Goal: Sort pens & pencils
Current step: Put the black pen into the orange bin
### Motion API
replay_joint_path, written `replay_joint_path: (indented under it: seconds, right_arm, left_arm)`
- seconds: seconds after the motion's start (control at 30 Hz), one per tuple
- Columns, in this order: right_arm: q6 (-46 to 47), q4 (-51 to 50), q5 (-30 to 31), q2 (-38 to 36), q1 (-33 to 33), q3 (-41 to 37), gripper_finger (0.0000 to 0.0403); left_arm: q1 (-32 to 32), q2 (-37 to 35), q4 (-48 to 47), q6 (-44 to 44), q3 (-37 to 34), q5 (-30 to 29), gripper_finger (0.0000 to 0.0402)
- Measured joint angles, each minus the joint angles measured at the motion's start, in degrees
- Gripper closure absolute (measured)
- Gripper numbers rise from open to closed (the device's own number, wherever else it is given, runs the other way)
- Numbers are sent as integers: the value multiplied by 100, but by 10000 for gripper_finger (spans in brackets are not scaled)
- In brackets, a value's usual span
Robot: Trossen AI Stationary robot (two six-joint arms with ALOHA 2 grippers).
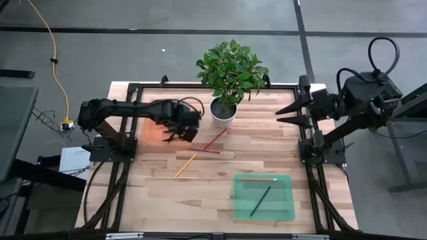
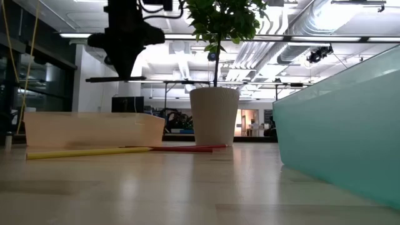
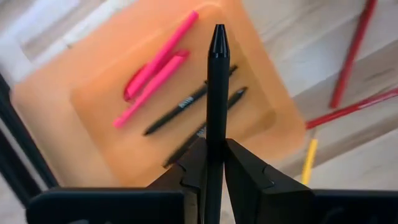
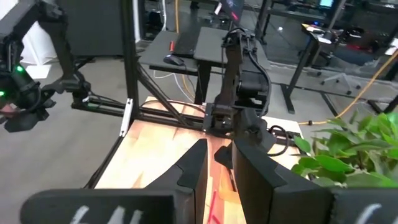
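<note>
My left gripper (image 3: 216, 152) hangs over the orange tray (image 3: 93, 124), shut on a black pen (image 3: 217, 81); in the high view it (image 1: 179, 133) is left of the plant pot. In the tray lie two pink pens (image 3: 155, 74) and a few black pens (image 3: 186, 106). Two red pencils (image 1: 215, 142) and a yellow pencil (image 1: 185, 165) lie flat on the table. A tan pencil (image 1: 257, 179) and a dark pencil (image 1: 260, 201) lie in the green tray (image 1: 240, 210). My right gripper (image 1: 288, 114) waits open at the right edge. My left gripper pinches the black pen's barrel (image 3: 217, 134) between its two fingers (image 3: 193, 165), coming from above. The pen's tapered tip (image 3: 217, 34) sticks out well past the fingers. The pen is lifted clear, above the orange tray's inside.
A potted plant (image 1: 227, 80) stands at the far middle of the table, right beside the orange tray (image 1: 152, 131). In the low view the pot (image 2: 214, 115), the yellow pencil (image 2: 87, 152) and the green tray's wall (image 2: 337, 137) stand out. Bare wood lies along the near left.
</note>
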Motion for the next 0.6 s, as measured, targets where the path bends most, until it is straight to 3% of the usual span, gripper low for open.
replay_joint_path:
  seconds: [0.6]
  right_arm:
    - [517, 316, 2, 33, -239, 2, 336]
  left_arm:
    - [1216, 3, -396, 3023, -17, 299, 364]
